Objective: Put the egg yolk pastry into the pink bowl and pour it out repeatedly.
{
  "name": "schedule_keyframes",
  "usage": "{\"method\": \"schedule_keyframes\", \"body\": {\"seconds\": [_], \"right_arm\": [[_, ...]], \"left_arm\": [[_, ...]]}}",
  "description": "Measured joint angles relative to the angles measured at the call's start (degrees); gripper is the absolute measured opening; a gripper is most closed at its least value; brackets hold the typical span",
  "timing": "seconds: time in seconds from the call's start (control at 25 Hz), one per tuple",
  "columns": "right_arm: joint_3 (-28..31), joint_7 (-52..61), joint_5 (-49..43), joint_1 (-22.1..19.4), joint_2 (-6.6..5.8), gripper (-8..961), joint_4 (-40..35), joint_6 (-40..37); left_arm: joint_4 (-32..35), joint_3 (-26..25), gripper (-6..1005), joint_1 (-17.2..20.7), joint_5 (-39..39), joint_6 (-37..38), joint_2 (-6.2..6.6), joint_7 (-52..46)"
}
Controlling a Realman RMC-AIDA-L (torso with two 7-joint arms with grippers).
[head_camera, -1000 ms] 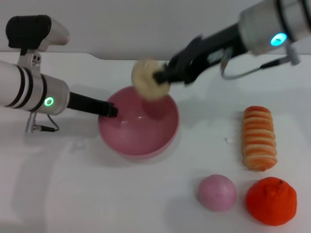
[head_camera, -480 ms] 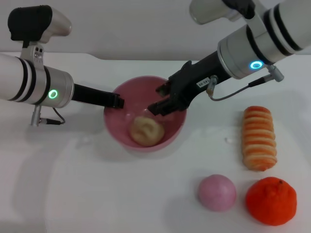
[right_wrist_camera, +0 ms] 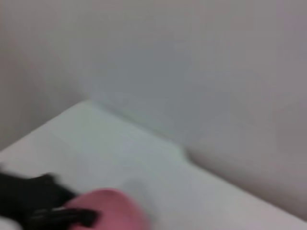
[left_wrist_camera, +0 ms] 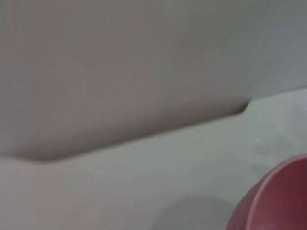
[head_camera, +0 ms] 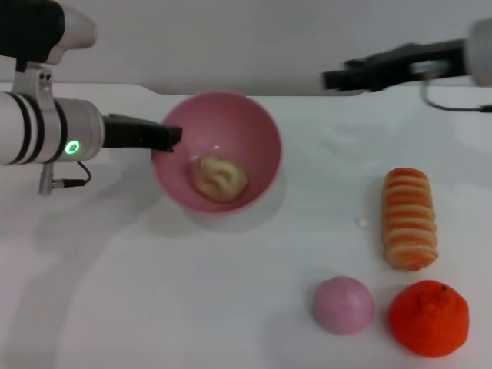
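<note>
Left hand (head_camera: 165,138) on pink bowl (head_camera: 257,131) rim, egg yolk pastry (head_camera: 220,177) inside

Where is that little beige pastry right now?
In the head view, the pastry lies inside the pink bowl, which the left gripper holds by its rim, tilted, left of centre.

My right gripper (head_camera: 332,79), which hung over the glossy round pink plastic bowl (head_camera: 231,123) half a second ago, has pulled away toward two o'clock and now sits high near the table's far edge. My left gripper (head_camera: 171,137), gripping the rim at nine o'clock, has raised and tipped the bowl toward me. The pale lumpy egg yolk pastry (head_camera: 220,177) has slid against the lower wall inside.
</note>
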Motion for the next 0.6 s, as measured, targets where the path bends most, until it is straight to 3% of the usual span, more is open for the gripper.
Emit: {"method": "schedule_keyframes", "body": {"seconds": [0.32,0.6], "right_arm": [[12.82,-4.60,0.63,-6.30,-0.17,547,4.67,0.88],[15.79,-5.16,1.44,-8.61,-0.23,559,6.29,0.69]], "left_arm": [[11.57,8.04,-1,11.07,0.18,-11.97,0.12,7.14],[13.06,18.53,-1,18.01,1.01,-33.23,0.11,17.01]]}}
